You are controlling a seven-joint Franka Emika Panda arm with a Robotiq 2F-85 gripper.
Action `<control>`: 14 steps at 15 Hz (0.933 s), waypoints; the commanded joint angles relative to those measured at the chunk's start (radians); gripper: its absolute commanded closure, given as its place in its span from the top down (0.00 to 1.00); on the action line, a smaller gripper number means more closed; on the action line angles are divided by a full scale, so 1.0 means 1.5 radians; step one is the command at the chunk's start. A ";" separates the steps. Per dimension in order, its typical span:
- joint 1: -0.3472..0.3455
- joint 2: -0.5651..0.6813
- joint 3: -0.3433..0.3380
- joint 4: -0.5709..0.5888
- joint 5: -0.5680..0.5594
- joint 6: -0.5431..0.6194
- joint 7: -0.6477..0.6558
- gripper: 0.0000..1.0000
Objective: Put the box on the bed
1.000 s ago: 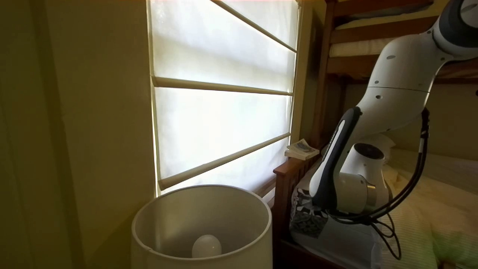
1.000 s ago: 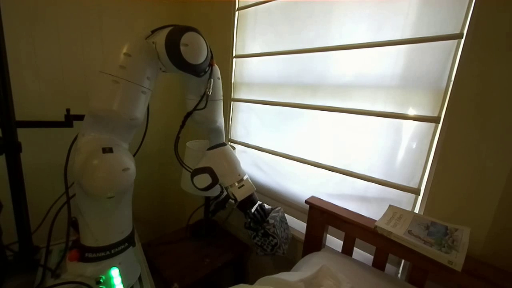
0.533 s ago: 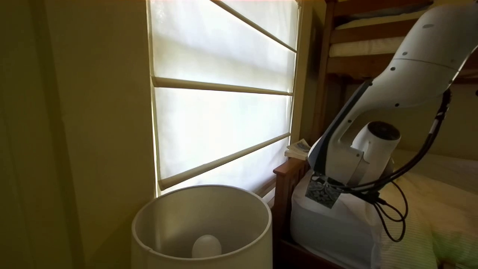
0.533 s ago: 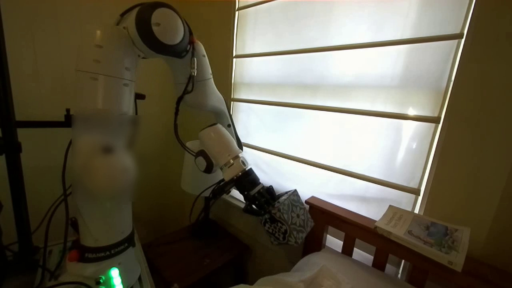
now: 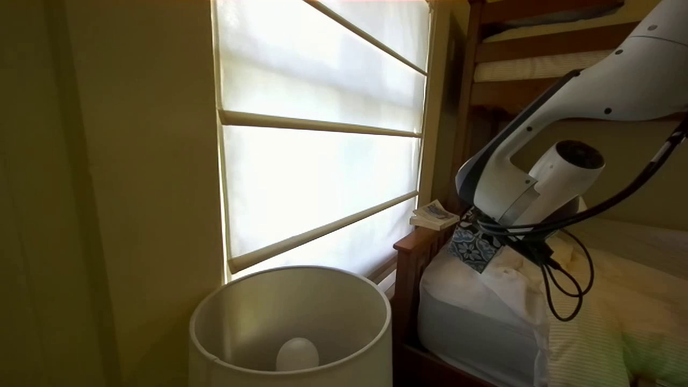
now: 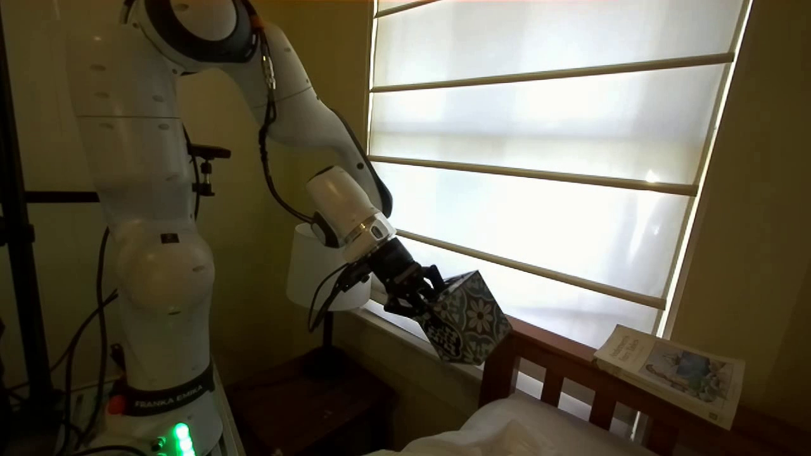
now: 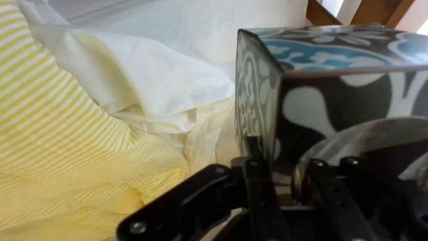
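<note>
You're holding the box (image 6: 467, 322) up in the air, clearly tilted; it isn't resting on the bed (image 5: 475, 322) yet. In an exterior view the gripper (image 6: 429, 296) is sitting at the box's 10 o'clock. Its fingers (image 7: 260, 197) are standing nearly together, pinching one side w/ a narrow gap: in the wrist view one's lying along the outside, the other's apparently reaching into the round hole (image 7: 374, 140).

You're prob wanting to clear the headboard (image 6: 548, 339) first: in an exterior view it's showing btwn 3 & 4 o'clock, partly behind the box; can't tell if they're touching. The mattress (image 6: 561, 437) is lying at 5 o'clock, but the pics aren't settling whether the box is over it or just short. In the wrist view the yellow bedding (image 7: 67, 100) is bunching btwn 8 & 9 o'clock from the box, so you're better off aiming for flatter white at 10.

Before touchdown you're wanting it level, b/c a one-sided pinch is prob going to be pivoting on contact. You're best lowering slowly, waiting till the base is sitting flat, then opening a bit & backing straight out, so the inside finger isn't snagging & tipping it.
</note>
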State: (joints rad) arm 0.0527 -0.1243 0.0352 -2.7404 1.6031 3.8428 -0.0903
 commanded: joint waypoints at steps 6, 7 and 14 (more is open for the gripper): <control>-0.076 -0.072 -0.184 0.169 0.259 -0.076 -0.268 0.01; -0.068 -0.060 -0.213 0.190 0.283 -0.059 -0.318 0.01; -0.033 -0.061 -0.324 0.277 0.276 0.080 -0.678 0.01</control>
State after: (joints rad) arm -0.0154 -0.2177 -0.4146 -2.3965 2.0059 3.8923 -0.9096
